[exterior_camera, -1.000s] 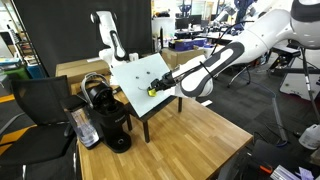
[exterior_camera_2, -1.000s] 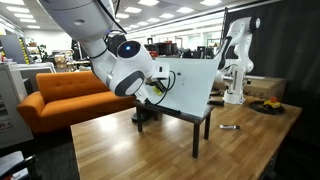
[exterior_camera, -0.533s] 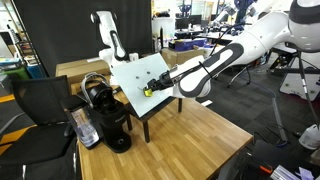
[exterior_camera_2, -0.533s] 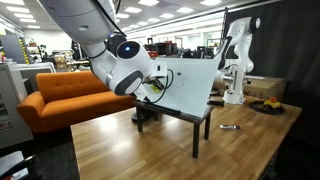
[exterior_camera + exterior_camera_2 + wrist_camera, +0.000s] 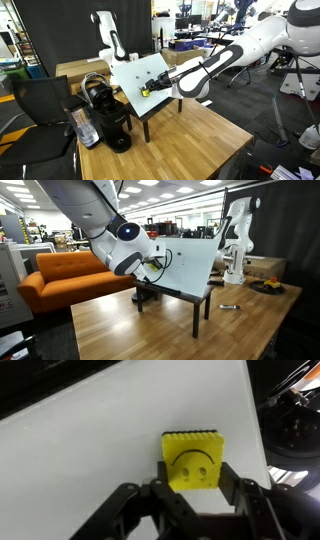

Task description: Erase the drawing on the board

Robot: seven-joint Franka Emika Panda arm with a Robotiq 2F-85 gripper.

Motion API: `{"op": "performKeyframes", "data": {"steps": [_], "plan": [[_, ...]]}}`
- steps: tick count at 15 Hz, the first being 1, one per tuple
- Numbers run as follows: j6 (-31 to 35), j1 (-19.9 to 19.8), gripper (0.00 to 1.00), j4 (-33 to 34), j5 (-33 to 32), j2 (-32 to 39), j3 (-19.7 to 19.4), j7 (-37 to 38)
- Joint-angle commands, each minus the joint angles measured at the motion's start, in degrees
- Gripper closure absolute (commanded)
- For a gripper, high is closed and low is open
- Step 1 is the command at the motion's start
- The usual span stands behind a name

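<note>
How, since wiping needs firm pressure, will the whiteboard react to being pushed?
Probably stiff: the whiteboard looks flat where the tool holds the yellow eraser against it. It may rock or shift, sitting tilted on a thin-legged dark frame. Its smooth face likely lets the eraser slide.

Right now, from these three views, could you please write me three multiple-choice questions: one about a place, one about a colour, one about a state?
1. Where is the block that the arm carries?
A. On the wooden table
B. At the face of the white board
C. On the sofa

2. Which colour is this block?
A. Yellow
B. Red
C. Blue

3. How are the fingers?
A. Open and empty
B. Shut on the block
C. Out of view

Answers: 1 B, the wrist view shows the block right against the board's white face. 2 A, it is plainly yellow in the wrist view. 3 B, a finger presses on each side of the block.
</note>
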Motion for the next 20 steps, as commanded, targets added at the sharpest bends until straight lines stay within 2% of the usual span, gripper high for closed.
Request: {"op": "performKeyframes", "data": {"steps": [1,8,20], "plan": [[0.0,-1.5,0.73,2.0,-1.7,3.7,1.7,-2.8],[0.0,-3.6,0.73,3.4,-2.5,3.9,2.4,-4.1],[-0.1,-6.4,0.73,3.4,-2.5,2.6,0.8,-6.9]]}}
